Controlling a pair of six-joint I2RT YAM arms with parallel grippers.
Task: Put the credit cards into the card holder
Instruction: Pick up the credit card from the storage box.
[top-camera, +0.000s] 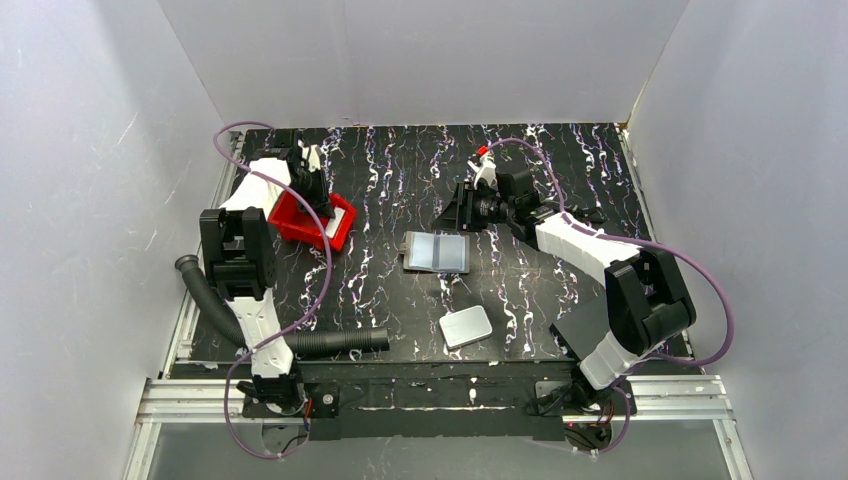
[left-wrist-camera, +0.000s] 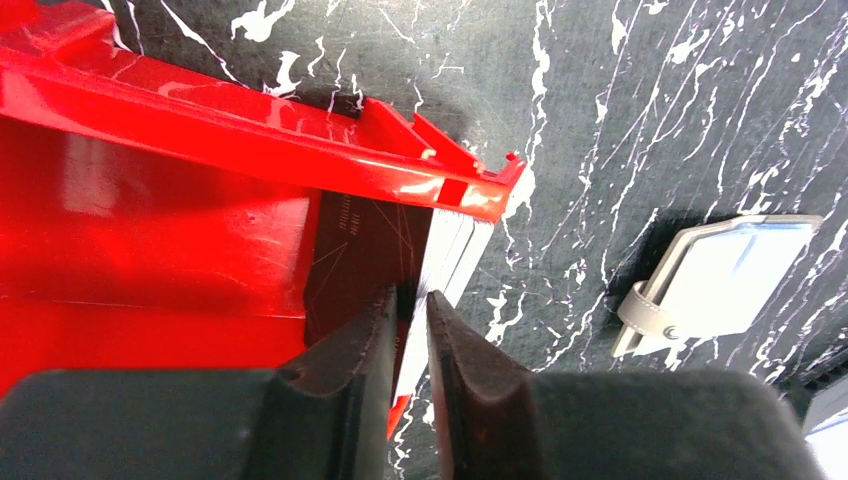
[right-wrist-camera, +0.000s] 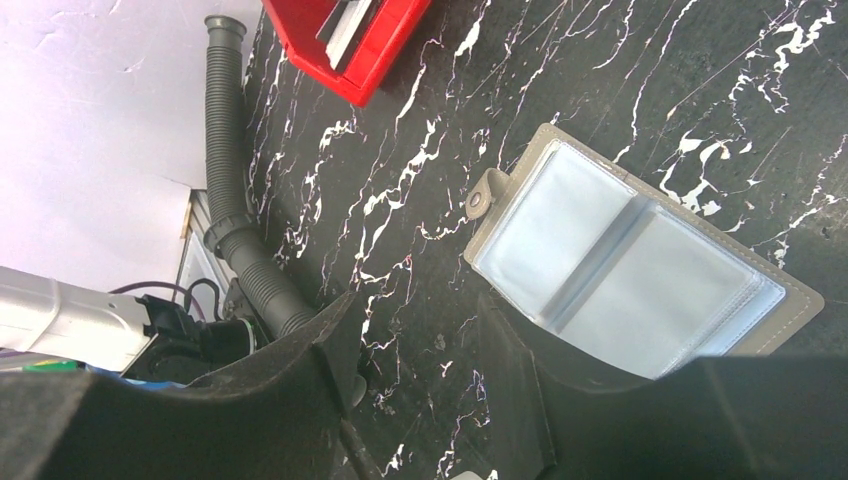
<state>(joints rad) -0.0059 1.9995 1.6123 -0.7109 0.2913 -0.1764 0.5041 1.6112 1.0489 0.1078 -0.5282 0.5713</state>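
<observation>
Cards first: thin white credit cards (left-wrist-camera: 455, 250) stand on edge at the corner of the red open plastic tray (left-wrist-camera: 150, 240). Their long edges run straight out from the left claw (left-wrist-camera: 410, 310), whose jaws are pinched narrow with one card's edge between them. The grey fold-open card holder (top-camera: 437, 252) lies flat on the black marbled surface (top-camera: 400, 300), well right of the tray. It is just beside the right claw (right-wrist-camera: 420, 330), which gapes half-wide and holds nothing.

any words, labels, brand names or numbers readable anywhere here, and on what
None readable in any view.
Dark sheet in the red tray: rows of tiny pale marks, too small to read.
Card holder: clear pockets, no print visible.
Credit cards: edge-on, faces hidden.
</observation>
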